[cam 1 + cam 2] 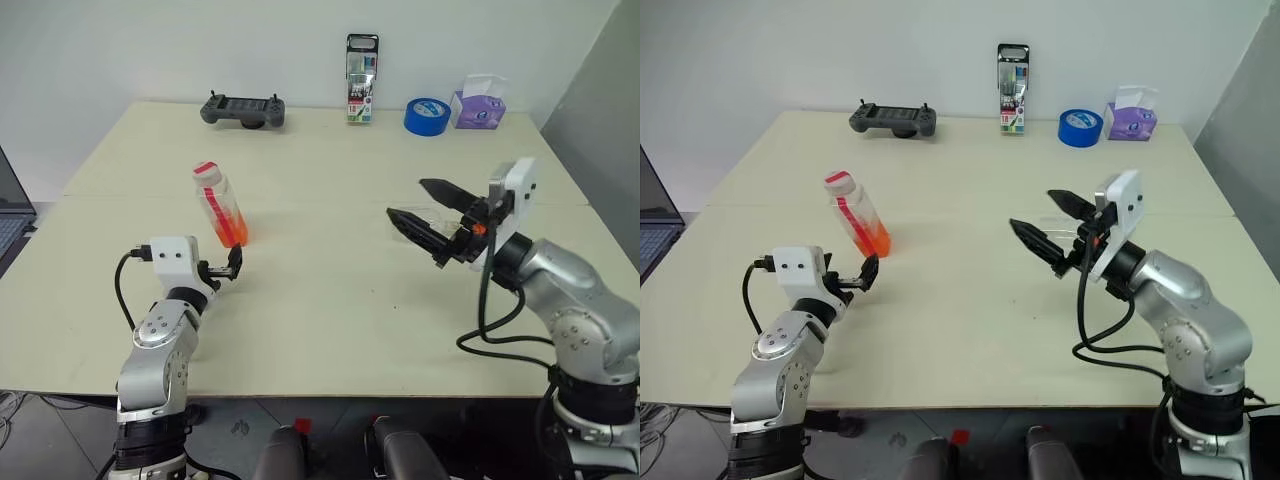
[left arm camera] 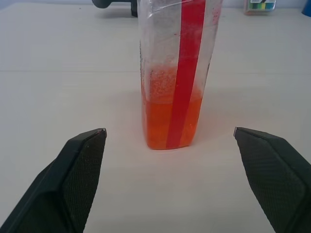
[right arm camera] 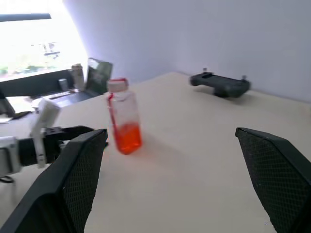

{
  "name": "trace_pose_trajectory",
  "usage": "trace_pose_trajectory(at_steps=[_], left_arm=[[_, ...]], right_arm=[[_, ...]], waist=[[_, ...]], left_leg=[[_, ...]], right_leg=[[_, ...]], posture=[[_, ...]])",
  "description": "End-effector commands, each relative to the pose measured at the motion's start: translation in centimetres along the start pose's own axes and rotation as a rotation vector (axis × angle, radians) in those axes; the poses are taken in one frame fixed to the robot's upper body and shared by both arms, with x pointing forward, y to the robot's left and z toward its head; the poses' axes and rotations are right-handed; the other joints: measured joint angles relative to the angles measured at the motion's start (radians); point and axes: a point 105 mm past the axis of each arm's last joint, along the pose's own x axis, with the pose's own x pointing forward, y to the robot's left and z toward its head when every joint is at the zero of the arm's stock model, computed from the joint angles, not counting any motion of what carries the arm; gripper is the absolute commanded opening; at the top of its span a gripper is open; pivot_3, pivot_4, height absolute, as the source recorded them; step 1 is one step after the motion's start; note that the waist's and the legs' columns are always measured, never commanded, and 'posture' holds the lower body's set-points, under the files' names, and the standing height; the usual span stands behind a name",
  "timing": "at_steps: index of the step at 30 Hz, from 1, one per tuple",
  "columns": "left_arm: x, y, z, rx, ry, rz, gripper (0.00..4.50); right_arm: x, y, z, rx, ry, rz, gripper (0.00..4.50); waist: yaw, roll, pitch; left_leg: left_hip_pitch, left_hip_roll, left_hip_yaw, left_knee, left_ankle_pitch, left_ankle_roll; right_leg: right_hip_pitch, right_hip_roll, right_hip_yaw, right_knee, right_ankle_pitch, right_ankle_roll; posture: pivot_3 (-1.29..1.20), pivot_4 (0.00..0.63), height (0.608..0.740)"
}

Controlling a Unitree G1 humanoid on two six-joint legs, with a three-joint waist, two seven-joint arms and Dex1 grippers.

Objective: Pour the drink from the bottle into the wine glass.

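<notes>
The left gripper (image 1: pixel 236 262) stands wide open and empty just short of the small clear plastic bottle (image 1: pixel 220 204) with its red-and-white cap on, upright on the table (image 1: pixel 330 300). The right gripper (image 1: pixel 428 215), also open and empty, hangs well apart. An off-centre closing could tip the bottle, whose translucent orange-red drink (image 2: pixel 167 121) sits low; I cannot make out a wine glass.

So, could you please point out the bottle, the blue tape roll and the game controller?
bottle (image 1: pixel 222 208): left eye view, mid body.
blue tape roll (image 1: pixel 427 117): left eye view, outer side.
game controller (image 1: pixel 893 120): right eye view, centre body.
</notes>
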Motion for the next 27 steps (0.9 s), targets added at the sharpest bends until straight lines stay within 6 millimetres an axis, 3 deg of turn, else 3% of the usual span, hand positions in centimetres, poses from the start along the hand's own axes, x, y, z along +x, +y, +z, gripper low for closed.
trace_pose_trajectory(at_steps=[1,5,11,27], left_arm=[[0.4,-0.3,1.9,0.027,-0.072,-0.004,4.49],[1.5,-1.2,3.1,0.016,-0.110,0.000,4.49],[2.5,-1.8,4.6,0.020,-0.154,-0.011,4.49],[3.8,0.3,6.5,0.087,-0.177,-0.003,4.49]], right_arm=[[0.4,1.2,0.3,0.025,0.000,0.097,4.50],[0.9,2.3,-0.5,0.031,0.025,0.159,4.50],[1.1,2.0,-0.7,0.030,0.021,0.136,4.50],[1.2,2.4,-0.9,0.047,0.002,0.092,4.50]], waist=[[0.001,0.000,0.000],[0.001,0.000,0.000],[0.002,0.000,0.000],[0.002,0.000,0.000]], left_leg=[[-0.001,0.000,0.000,0.000,0.000,0.000],[-0.002,0.000,-0.001,0.001,0.000,0.000],[-0.003,-0.001,0.000,0.002,0.000,0.000],[-0.003,-0.001,-0.001,0.002,0.000,0.000]], right_leg=[[-0.001,0.000,0.000,0.000,0.000,0.000],[-0.001,-0.003,-0.001,0.000,0.000,0.000],[-0.001,-0.004,-0.001,0.000,0.000,0.001],[-0.002,-0.004,-0.002,0.001,0.000,0.001]], posture=[[0.00,0.150,0.740],[0.00,0.150,0.740],[0.00,0.150,0.740],[0.00,0.150,0.740]])
